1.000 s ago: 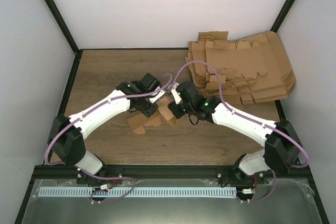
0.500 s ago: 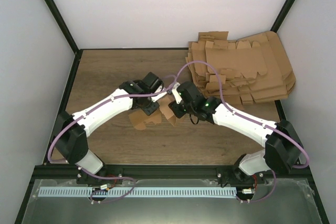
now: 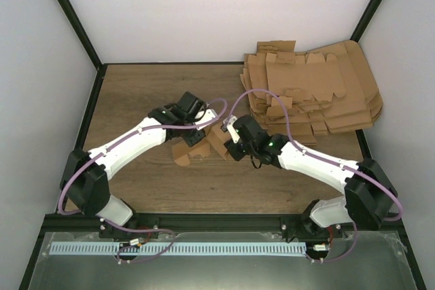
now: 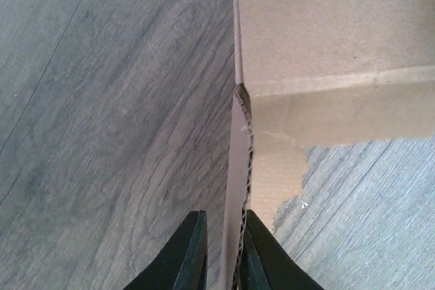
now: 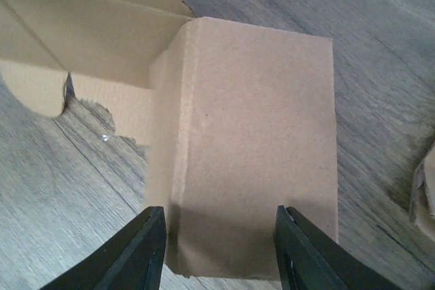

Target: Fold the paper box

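Observation:
The paper box [image 3: 192, 153] is a partly folded brown cardboard piece held above the wooden table between the two arms. My left gripper [image 3: 196, 134] comes down on it from the left. In the left wrist view this gripper [image 4: 224, 239] is shut on a thin upright wall of the paper box [image 4: 326, 25], edge-on between its fingertips. My right gripper [image 3: 228, 146] sits at the box's right end. In the right wrist view it [image 5: 221, 236] stands open over a raised flat panel of the paper box [image 5: 258, 120], its fingers apart from the cardboard.
A pile of flat brown cardboard sheets [image 3: 312, 89] lies at the back right of the table, and its nearest edge [image 5: 425, 191] shows at the right of the right wrist view. Black frame posts and white walls surround the table.
The right gripper's jaws have widened a little, and it has drawn back slightly toward the near right. The left gripper keeps its pinch on the box wall and has shifted slightly.

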Controlling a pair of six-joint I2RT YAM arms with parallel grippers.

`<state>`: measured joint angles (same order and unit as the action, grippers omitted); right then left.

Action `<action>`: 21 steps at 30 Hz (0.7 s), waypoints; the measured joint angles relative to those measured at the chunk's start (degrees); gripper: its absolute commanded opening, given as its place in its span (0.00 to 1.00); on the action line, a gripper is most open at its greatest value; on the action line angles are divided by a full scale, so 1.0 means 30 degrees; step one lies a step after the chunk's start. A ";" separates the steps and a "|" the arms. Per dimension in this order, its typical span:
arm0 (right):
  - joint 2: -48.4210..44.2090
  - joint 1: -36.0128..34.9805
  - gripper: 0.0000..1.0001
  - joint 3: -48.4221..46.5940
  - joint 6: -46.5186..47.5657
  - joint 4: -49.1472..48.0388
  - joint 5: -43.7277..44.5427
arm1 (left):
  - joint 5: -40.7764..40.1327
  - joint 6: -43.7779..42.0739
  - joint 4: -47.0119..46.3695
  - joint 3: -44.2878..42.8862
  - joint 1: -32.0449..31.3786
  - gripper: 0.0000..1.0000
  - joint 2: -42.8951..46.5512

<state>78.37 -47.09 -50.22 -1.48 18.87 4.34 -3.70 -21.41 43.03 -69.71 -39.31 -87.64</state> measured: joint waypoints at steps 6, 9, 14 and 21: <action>-0.0284 0.0000 0.51 0.0430 0.0503 -0.0459 0.0204 | 0.1355 -0.0780 -0.0342 0.0153 0.0831 0.13 0.0007; -0.0284 0.0000 0.51 0.0430 0.0648 -0.0474 0.0284 | 0.2033 -0.1013 -0.0313 0.0153 0.0860 0.11 0.0015; -0.0233 0.0000 0.54 0.0408 0.0729 -0.0634 0.0481 | 0.2958 -0.1166 -0.0168 0.0146 0.0860 0.11 0.0029; 0.1078 0.0000 0.55 -0.0641 0.1362 -0.0874 0.1239 | 0.3534 -0.1326 0.0146 -0.0146 0.0860 0.10 0.0131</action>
<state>81.60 -47.09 -52.14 2.61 16.25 8.05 6.90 -25.39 43.46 -70.15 -36.73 -87.24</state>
